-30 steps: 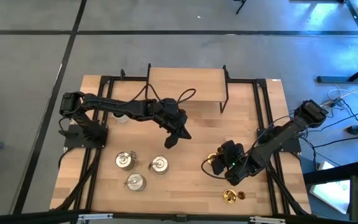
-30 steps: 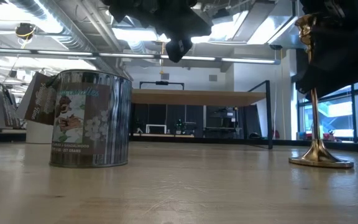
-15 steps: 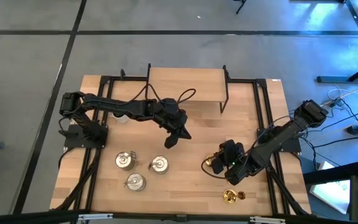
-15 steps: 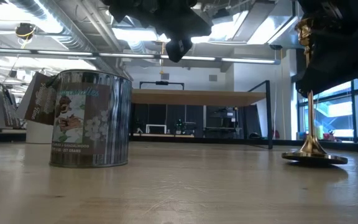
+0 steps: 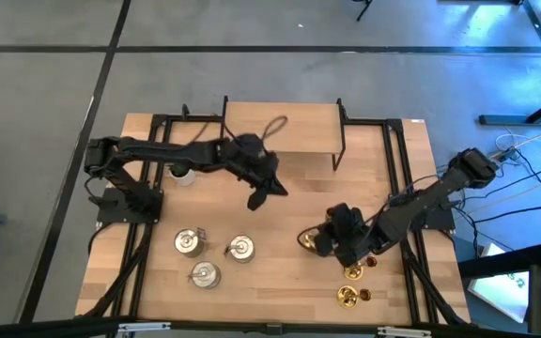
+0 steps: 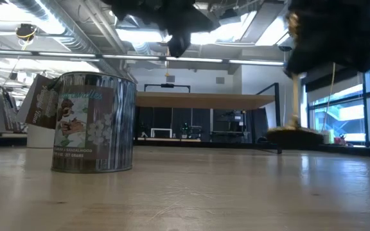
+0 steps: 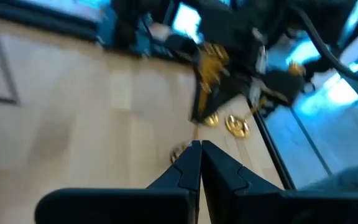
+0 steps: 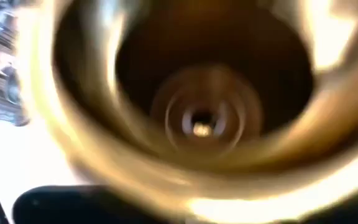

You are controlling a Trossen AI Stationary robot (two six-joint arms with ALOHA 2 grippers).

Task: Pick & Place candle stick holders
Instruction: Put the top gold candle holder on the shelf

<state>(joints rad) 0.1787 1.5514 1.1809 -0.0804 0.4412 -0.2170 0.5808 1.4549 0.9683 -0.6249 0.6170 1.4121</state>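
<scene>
My right gripper is shut on a gold candle stick holder and carries it above the table's right half. The holder's cup fills the right wrist view. Two more gold holders stand on their bases near the front right. Three squat silvery candle tins stand at the front left; one looms in the low view. My left gripper is shut and empty, above the table's middle; it also shows in its wrist view. My right gripper holds the gold holder near its top cup; the gripper's dark body hides the fingers and the place of contact. The holder hangs below the gripper, lifted clear of the table. It is tilted, its round base toward the table's left.
A raised wooden shelf on dark legs stands at the far middle. A small white pot stands at the far left by the left arm. Bare wood lies between the silvery candle tins and the gold holders.
My right gripper has lifted the gold holder off the table and carried it toward the table's left; its base has swung up and leftward, so the holder is now tilted. My left gripper has gone a little toward the far edge.
</scene>
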